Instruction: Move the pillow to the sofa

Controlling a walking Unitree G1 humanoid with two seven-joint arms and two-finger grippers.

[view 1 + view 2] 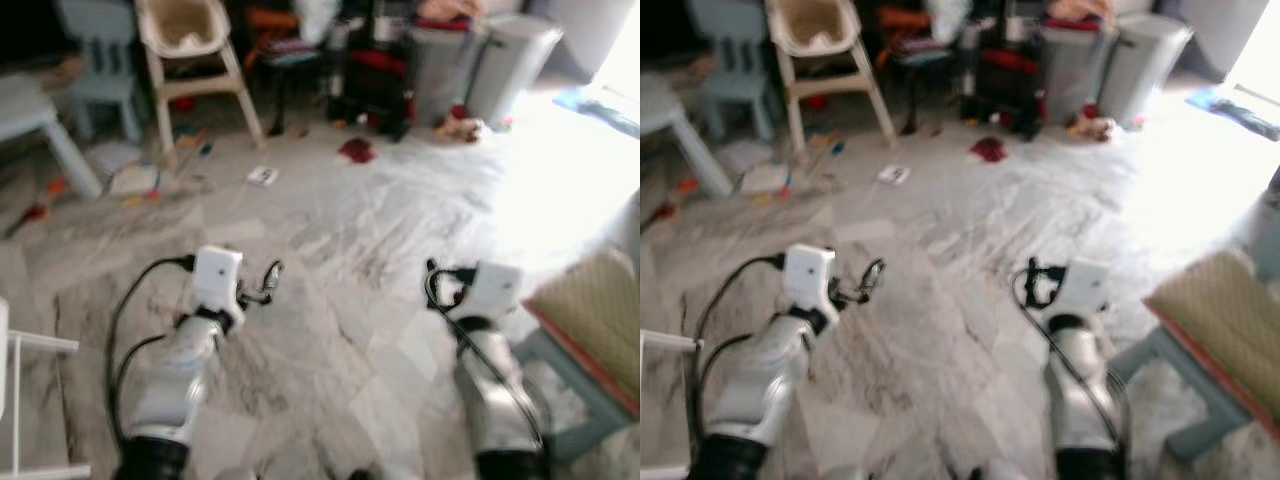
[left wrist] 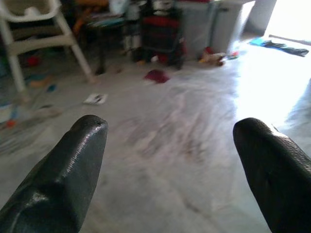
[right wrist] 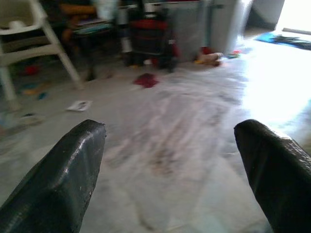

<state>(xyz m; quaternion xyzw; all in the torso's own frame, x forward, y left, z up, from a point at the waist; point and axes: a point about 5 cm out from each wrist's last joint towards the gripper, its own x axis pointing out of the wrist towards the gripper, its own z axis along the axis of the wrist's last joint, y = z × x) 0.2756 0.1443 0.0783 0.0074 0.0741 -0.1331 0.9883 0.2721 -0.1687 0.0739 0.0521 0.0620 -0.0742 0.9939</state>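
The floor [image 1: 330, 250] was pale grey marble with darker brownish veining. A cream high chair [image 1: 190, 60] stood beside a light blue small chair [image 1: 100, 60]. Two grey bins [image 1: 480, 60] stood near a dark red cloth [image 1: 357, 150] on the floor. A tan woven-patterned cushion [image 1: 590, 310] had an orange-red edge and lay on a blue-grey stool [image 1: 575, 385]. Both arms were silver; the left hand [image 2: 165, 160] had black fingers [image 2: 63, 179], as did the right hand [image 3: 170, 160].
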